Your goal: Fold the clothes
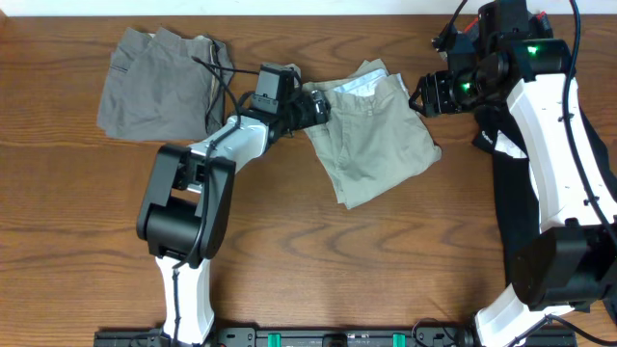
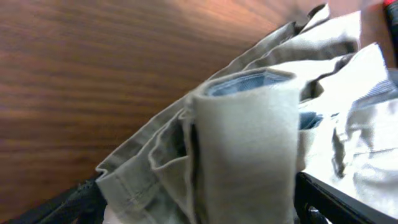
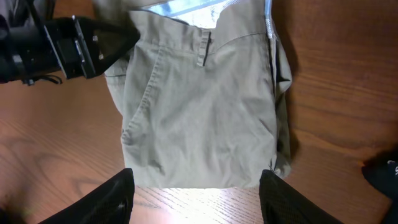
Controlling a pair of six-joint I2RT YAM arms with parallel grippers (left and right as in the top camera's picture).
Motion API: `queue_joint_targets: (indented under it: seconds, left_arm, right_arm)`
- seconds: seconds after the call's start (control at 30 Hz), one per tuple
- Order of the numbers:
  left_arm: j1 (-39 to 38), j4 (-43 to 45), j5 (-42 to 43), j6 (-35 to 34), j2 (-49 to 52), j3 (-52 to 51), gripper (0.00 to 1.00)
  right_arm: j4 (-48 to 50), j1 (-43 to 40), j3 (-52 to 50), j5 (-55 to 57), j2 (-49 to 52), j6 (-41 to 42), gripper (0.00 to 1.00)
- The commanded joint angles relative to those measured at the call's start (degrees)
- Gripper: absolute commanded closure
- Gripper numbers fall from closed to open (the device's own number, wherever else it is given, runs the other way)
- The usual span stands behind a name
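- khaki shorts (image 1: 376, 135) lying mid-table.
- left gripper (image 1: 310, 108) spread wide around bunched waistband; right gripper (image 3: 196, 186) splayed, empty, above.
- risk of snagging that bunch on retreat, dragging the fold undone.

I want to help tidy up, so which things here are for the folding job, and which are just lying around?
For the folding job:
khaki shorts in the middle
grey shorts at the far left
black garment under the right arm

Just there:
wooden table beneath them all
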Motion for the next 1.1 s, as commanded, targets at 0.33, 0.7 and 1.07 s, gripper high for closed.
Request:
queue_joint_targets:
  seconds: [0.33,0.7,1.07]
  left_arm:
    - [-5.55,3.32,0.35,-5.22,4.59,-0.35,0.78]
    - [-1.07,8.81,3.80,-4.90,2.10,-0.33,0.94]
    - [6.95,1.55,4.63,-1.05,-11.17,-0.33,0.94]
  right_arm:
    - [-0.15,-0.37,-0.11,0.02,0.17,0.07,0.37]
    - [-1.49,-0.37,-0.11,0.04,0.17,-1.01,0.37]
    - [0.22,-0.37,-0.13,0.02,0.17,-0.98,0.37]
